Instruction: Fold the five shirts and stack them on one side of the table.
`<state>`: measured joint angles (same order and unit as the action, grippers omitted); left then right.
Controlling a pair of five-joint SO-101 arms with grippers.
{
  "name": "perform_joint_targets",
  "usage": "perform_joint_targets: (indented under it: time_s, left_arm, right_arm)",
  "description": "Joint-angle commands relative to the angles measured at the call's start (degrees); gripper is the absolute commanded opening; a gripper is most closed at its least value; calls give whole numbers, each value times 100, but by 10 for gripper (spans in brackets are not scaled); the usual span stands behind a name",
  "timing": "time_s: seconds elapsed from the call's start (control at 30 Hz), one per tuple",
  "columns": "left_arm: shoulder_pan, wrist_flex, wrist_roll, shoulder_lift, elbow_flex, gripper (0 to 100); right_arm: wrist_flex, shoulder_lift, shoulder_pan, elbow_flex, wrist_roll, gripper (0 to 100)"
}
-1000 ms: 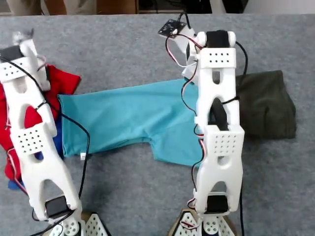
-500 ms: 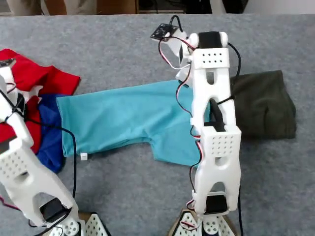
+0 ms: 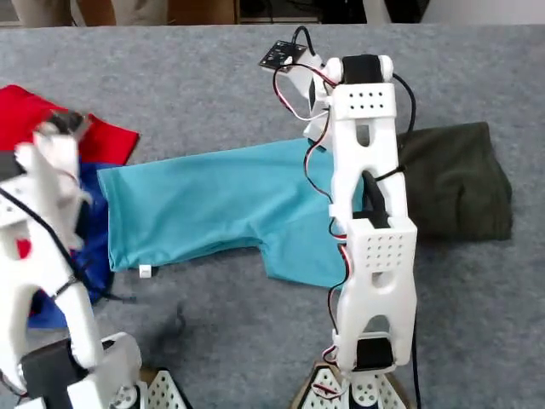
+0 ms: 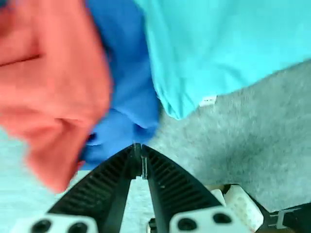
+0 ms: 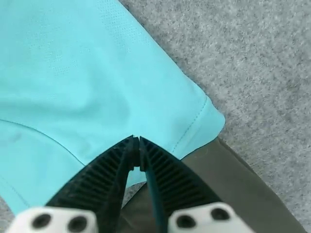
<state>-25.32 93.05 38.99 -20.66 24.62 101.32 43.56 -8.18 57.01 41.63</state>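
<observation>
Across the middle of the grey table [image 3: 213,77] a turquoise shirt [image 3: 213,204] lies spread out flat, with a small white tag [image 3: 143,271] sticking out at its near left corner. At its right end one corner of it laps over a dark olive shirt [image 3: 460,183], which sits folded into a neat block on the right side of the table. At the left end a red shirt [image 3: 34,119] and a blue shirt [image 3: 95,251] lie bunched together, the blue one tucked just beside the turquoise hem and partly under the red. The left arm [image 3: 47,213] stands over that crumpled pile; its jaws are pressed together with nothing between them, and they hang over the near edge of the blue cloth [image 4: 126,82]. The right arm [image 3: 366,170] stretches out over the turquoise shirt's right end, its jaws likewise closed and empty, poised above the spot where the turquoise corner [image 5: 194,116] meets the olive fabric [image 5: 233,194].
</observation>
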Motion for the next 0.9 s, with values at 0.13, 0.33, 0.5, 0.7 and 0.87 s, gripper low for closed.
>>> perform_joint_targets:
  time_s: [0.13,0.33,0.5,0.7,0.87]
  left_arm:
    - [-677,-1547,105,-119,1538,19]
    - [-730,-1855,316,875,1451,19]
    - [-765,-2004,-132,2185,114,19]
    - [-765,-2031,-791,4110,-2295,19]
    - [-870,-1960,-1266,5692,-4545,19]
  right_arm:
    - [0,-400,259,-4,53,2]
    - [0,-418,532,31,53,2]
    - [9,-418,787,31,62,2]
    - [9,-418,954,31,62,2]
    - [79,-418,980,40,132,2]
